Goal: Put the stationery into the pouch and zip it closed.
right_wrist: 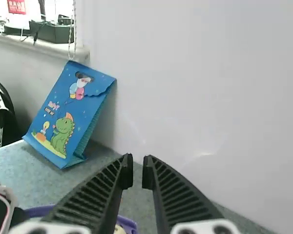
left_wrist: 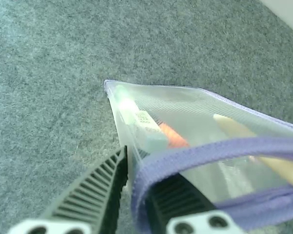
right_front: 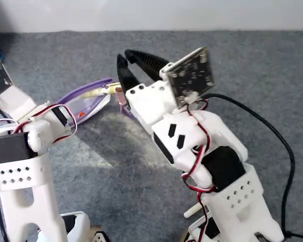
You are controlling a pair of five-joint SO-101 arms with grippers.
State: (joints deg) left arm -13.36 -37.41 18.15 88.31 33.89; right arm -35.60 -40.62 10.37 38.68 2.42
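The grey carpeted table (right_front: 141, 191) carries both arms. The high view places the clear, purple-zipped pouch (right_front: 91, 103) on the carpet between them. Only the right wrist view shows the blue dinosaur gift bag (right_wrist: 68, 122) leaning on the wall. There the right gripper (right_wrist: 135, 170) is raised, its fingers a narrow slit apart and empty. The left wrist view shows the left gripper (left_wrist: 136, 168) clamped on the pouch's zipper edge. Inside lie a cream stick (left_wrist: 249, 141), a white-and-green stick (left_wrist: 136, 117) and an orange piece (left_wrist: 172, 136).
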